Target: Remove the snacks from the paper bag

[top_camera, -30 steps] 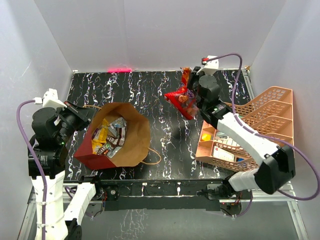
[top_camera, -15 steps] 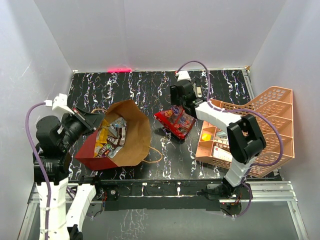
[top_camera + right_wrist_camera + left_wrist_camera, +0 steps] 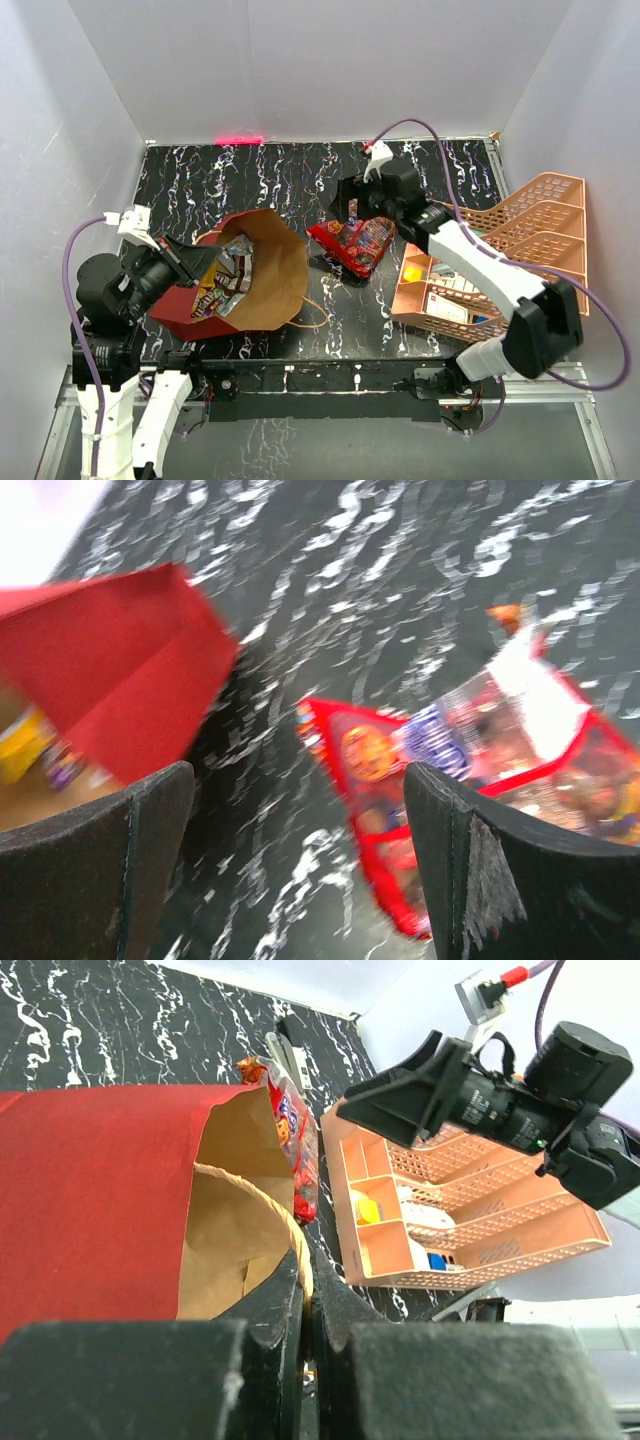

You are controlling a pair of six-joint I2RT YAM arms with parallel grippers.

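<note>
Partly done: one red chip bag [image 3: 350,243] out, flat on the desk [image 3: 300,180] just beside the paper bag [image 3: 270,285]. Still to remove: many snacks [image 3: 222,272] inside. Left end effector [image 3: 305,1280] clamped on the bag's twisted handle. Right end effector [image 3: 300,780] spread apart above the chip bag, no longer gripping it aloft as a second earlier.
</note>
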